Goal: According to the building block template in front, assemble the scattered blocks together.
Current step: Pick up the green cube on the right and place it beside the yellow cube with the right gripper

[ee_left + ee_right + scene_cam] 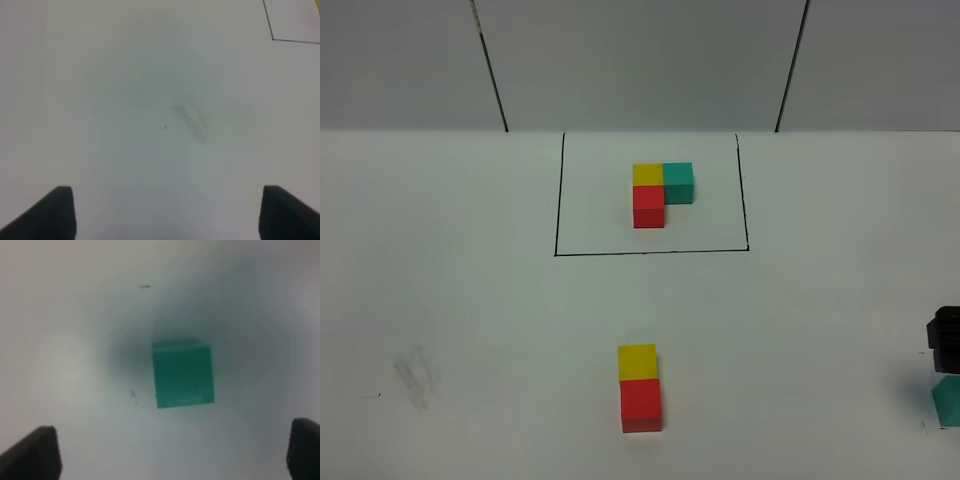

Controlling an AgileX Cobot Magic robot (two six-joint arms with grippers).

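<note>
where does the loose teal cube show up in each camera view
exterior high: the small matte teal cube sits at the far right edge, cut off by the frame.
left wrist: not in it.
right wrist: the same cube is mid-frame, ahead of the open right gripper and untouched.
shared landmark: that gripper's black body shows just above the cube in the exterior view; the grey smudge links the exterior and left wrist views.
</note>
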